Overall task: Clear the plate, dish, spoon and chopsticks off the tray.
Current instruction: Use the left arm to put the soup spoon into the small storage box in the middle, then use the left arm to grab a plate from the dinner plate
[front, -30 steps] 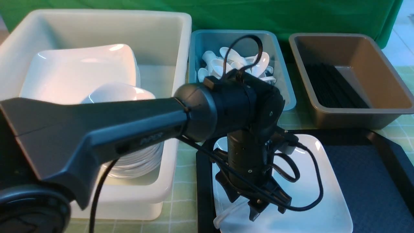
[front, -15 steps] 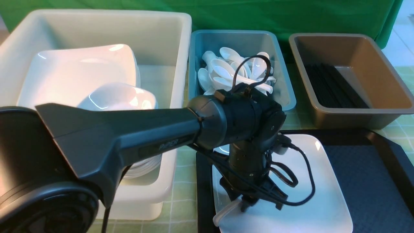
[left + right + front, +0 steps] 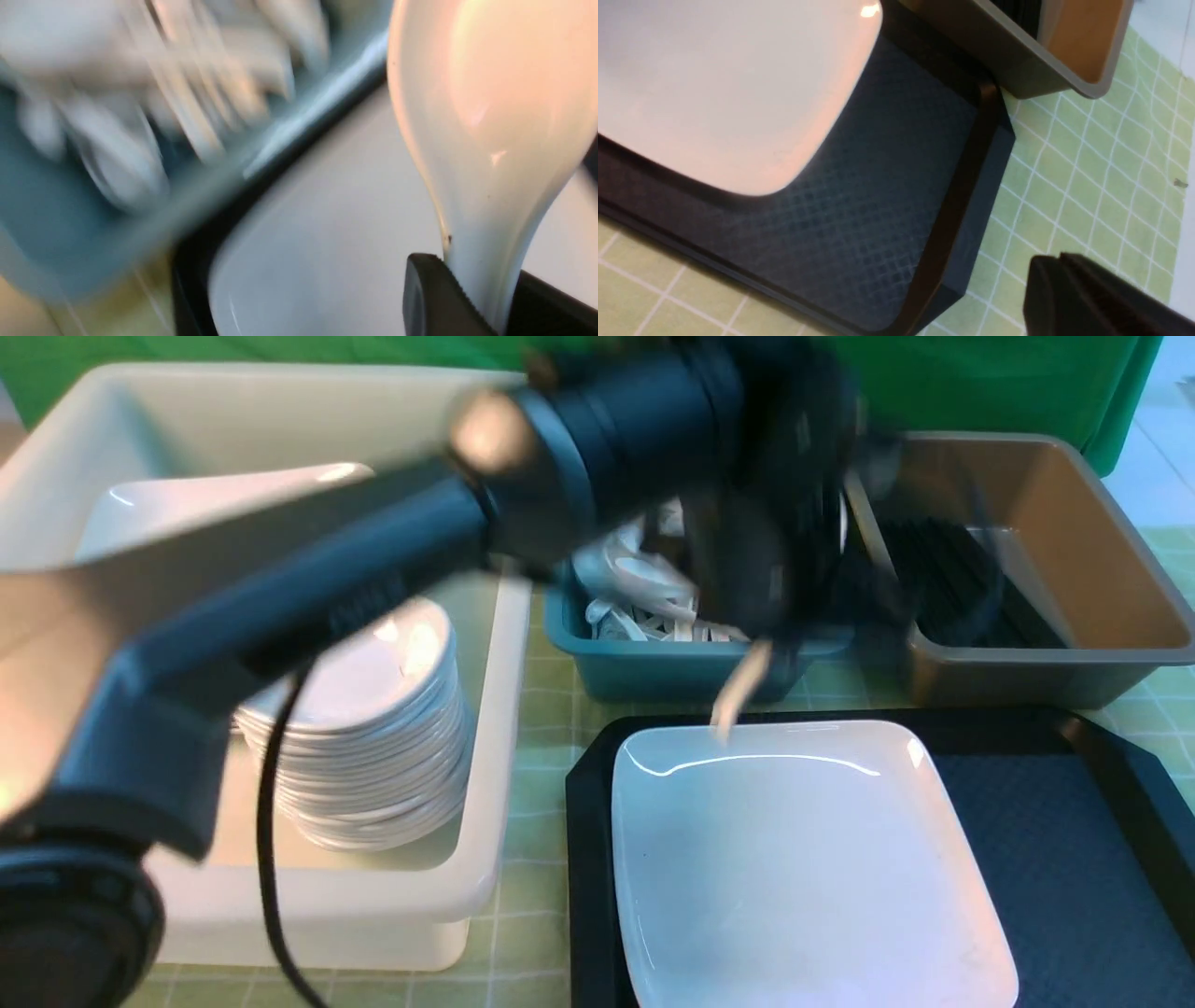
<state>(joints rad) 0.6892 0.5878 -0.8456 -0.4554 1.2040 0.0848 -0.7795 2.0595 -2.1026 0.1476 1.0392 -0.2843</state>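
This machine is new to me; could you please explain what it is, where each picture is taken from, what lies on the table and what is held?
It is a robot with two arms, each ending in a two-fingered end effector. The front view looks forward from between the arms; the other two come from cameras on the wrists. The left arm crosses the front view. The left end effector is shut on the handle of a white spoon, in the air near the teal bin of spoons. The right end effector is shut and empty beside the black tray, on which a white plate lies. Farther back stand a brown bin and a white tub of stacked dishes.
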